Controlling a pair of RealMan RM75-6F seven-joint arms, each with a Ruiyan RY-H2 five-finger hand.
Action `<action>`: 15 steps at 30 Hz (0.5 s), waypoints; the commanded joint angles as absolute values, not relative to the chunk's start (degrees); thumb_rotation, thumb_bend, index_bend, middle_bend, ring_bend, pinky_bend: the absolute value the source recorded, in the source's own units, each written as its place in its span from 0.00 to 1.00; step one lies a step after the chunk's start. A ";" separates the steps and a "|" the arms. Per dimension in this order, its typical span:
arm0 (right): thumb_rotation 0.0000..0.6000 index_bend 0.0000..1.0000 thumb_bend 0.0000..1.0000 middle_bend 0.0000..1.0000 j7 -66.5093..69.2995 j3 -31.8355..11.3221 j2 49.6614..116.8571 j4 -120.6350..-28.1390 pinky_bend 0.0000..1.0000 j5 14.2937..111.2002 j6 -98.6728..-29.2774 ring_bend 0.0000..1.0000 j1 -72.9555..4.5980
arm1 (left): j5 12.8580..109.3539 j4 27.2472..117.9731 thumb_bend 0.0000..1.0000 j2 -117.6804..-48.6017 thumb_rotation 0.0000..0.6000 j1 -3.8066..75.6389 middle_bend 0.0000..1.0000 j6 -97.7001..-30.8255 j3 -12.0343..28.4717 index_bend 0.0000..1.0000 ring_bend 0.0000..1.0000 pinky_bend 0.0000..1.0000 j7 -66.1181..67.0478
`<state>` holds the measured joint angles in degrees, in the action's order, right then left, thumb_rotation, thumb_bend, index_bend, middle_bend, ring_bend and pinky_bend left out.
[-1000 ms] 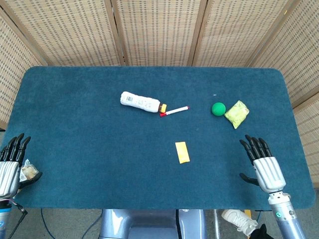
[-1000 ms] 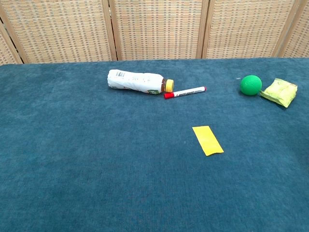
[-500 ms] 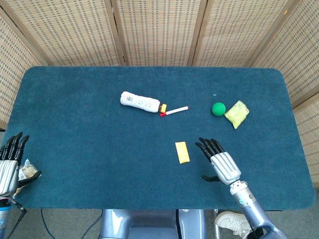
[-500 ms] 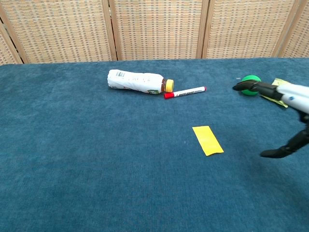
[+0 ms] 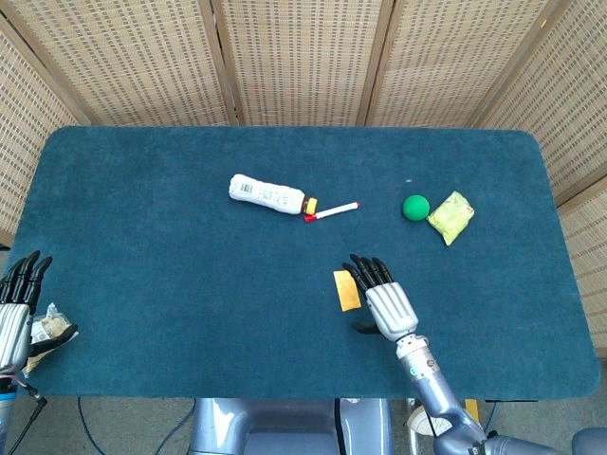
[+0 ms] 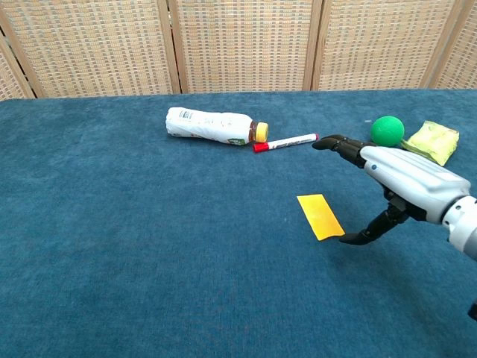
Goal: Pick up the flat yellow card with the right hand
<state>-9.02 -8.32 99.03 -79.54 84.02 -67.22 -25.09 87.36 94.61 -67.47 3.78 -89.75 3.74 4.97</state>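
The flat yellow card (image 5: 346, 290) (image 6: 320, 216) lies on the blue table near its middle front. My right hand (image 5: 383, 301) (image 6: 399, 179) hovers just right of the card, fingers spread and thumb pointing down toward the card's right edge, holding nothing. My left hand (image 5: 19, 313) stays at the table's front left corner, fingers apart, with a crumpled wrapper (image 5: 49, 330) beside its thumb; the chest view does not show it.
A white bottle with a yellow cap (image 5: 270, 195) (image 6: 212, 125) and a red marker (image 5: 332, 210) (image 6: 287, 142) lie behind the card. A green ball (image 5: 415, 207) (image 6: 387, 130) and a yellow-green packet (image 5: 450, 216) (image 6: 432, 141) sit at the right.
My right hand has swept left from the table's right front to just beside the yellow card. The left hand has stayed where it was.
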 commanded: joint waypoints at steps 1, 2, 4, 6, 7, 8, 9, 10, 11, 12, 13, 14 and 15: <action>1.00 0.00 0.24 0.00 -10.43 -8.73 100.65 -77.61 0.00 83.20 -67.35 0.00 -25.72 | 87.34 94.62 0.10 -67.42 1.00 3.79 0.00 -89.66 3.69 0.00 0.00 0.13 4.81; 1.00 0.00 0.26 0.00 -10.76 -8.79 101.11 -77.09 0.00 83.00 -67.34 0.00 -25.86 | 87.32 94.60 0.10 -67.40 1.00 3.80 0.00 -89.61 3.68 0.00 0.00 0.13 4.73; 1.00 0.00 0.26 0.00 -11.19 -8.79 101.87 -76.24 0.00 82.65 -67.21 0.00 -26.12 | 87.25 94.55 0.10 -67.36 1.00 3.84 0.00 -89.51 3.70 0.00 0.00 0.13 4.59; 1.00 0.00 0.29 0.00 -11.59 -8.74 102.45 -75.55 0.00 82.27 -67.02 0.00 -26.31 | 87.13 94.54 0.10 -67.35 1.00 3.89 0.00 -89.38 3.73 0.00 0.00 0.13 4.49; 1.00 0.00 0.30 0.00 -11.74 -8.72 102.75 -75.22 0.00 82.08 -66.92 0.00 -26.40 | 87.06 94.53 0.10 -67.35 1.00 3.90 0.00 -89.33 3.74 0.00 0.00 0.13 4.44; 1.00 0.00 0.32 0.00 -11.82 -8.71 102.97 -74.97 0.00 81.93 -66.80 0.00 -26.49 | 87.00 94.52 0.10 -67.35 1.00 3.93 0.00 -89.25 3.74 0.00 0.00 0.13 4.40; 1.00 0.00 0.33 0.00 -11.86 -8.69 103.28 -74.61 0.00 81.73 -66.61 0.00 -26.62 | 86.93 94.53 0.10 -67.33 1.00 3.98 0.00 -89.14 3.77 0.00 0.00 0.13 4.35; 1.00 0.00 0.34 0.00 -11.88 -8.66 103.47 -74.37 0.00 81.60 -66.47 0.00 -26.70 | 86.91 94.53 0.10 -67.31 1.00 3.99 0.00 -89.10 3.77 0.00 0.00 0.13 4.33; 1.00 0.00 0.35 0.00 -11.88 -8.63 103.67 -74.11 0.00 81.48 -66.35 0.00 -26.77 | 86.90 94.54 0.10 -67.31 1.00 4.00 0.00 -89.08 3.77 0.00 0.00 0.13 4.31; 1.00 0.00 0.35 0.00 -11.88 -8.58 103.87 -73.81 0.00 81.37 -66.21 0.00 -26.84 | 86.88 94.54 0.10 -67.30 1.00 4.02 0.00 -89.05 3.77 0.00 0.00 0.13 4.29; 1.00 0.00 0.35 0.00 -11.88 -8.51 104.07 -73.50 0.00 81.25 -66.06 0.00 -26.91 | 86.86 94.54 0.10 -67.30 1.00 4.03 0.00 -89.01 3.77 0.00 0.00 0.13 4.27; 1.00 0.00 0.35 0.00 -11.87 -8.49 104.16 -73.36 0.00 81.21 -66.01 0.00 -26.94 | 86.85 94.55 0.10 -67.30 1.00 4.04 0.00 -89.00 3.77 0.00 0.00 0.13 4.26; 1.00 0.00 0.35 0.00 -11.92 -8.41 104.41 -72.85 0.00 81.03 -65.82 0.00 -27.02 | 86.80 94.56 0.10 -67.29 1.00 4.07 0.00 -88.94 3.80 0.00 0.00 0.13 4.25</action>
<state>-11.88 -8.51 104.16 -73.24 81.21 -66.01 -26.92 86.81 94.55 -67.30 4.07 -88.95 3.79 4.25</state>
